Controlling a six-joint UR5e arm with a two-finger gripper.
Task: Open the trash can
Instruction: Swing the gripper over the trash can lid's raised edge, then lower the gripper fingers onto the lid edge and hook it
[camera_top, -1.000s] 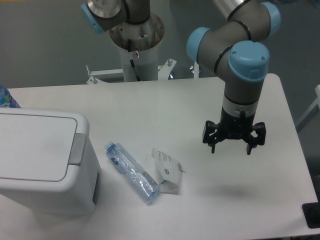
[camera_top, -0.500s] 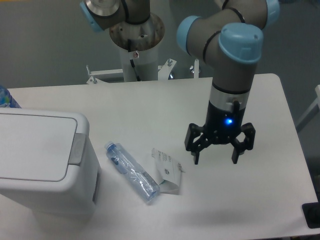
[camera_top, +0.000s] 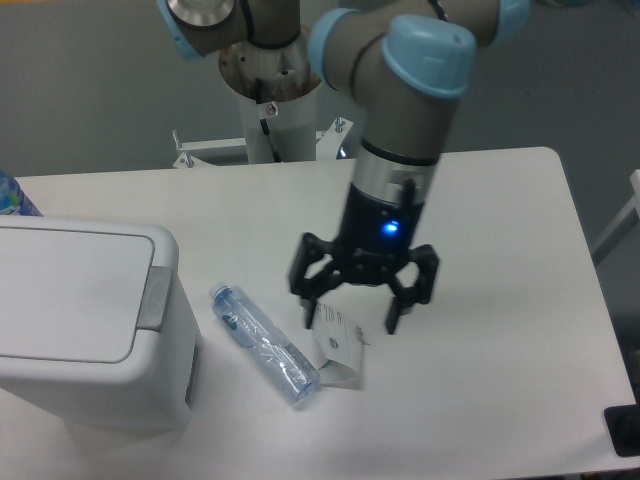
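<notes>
The trash can is a large boxy white bin at the left front of the table. Its flat lid is shut and the grey latch tab sits at the lid's right edge. My gripper is open and empty, pointing down above the table, well to the right of the can. It hovers over a crumpled white paper.
A clear plastic bottle with a blue cap lies on the table between the can and the paper. The robot's base column stands at the table's back edge. A blue object shows at the left edge.
The arm has moved left and toward the front, from the table's right side to above the white paper. The gripper stays open. The can, bottle and paper have not moved.
</notes>
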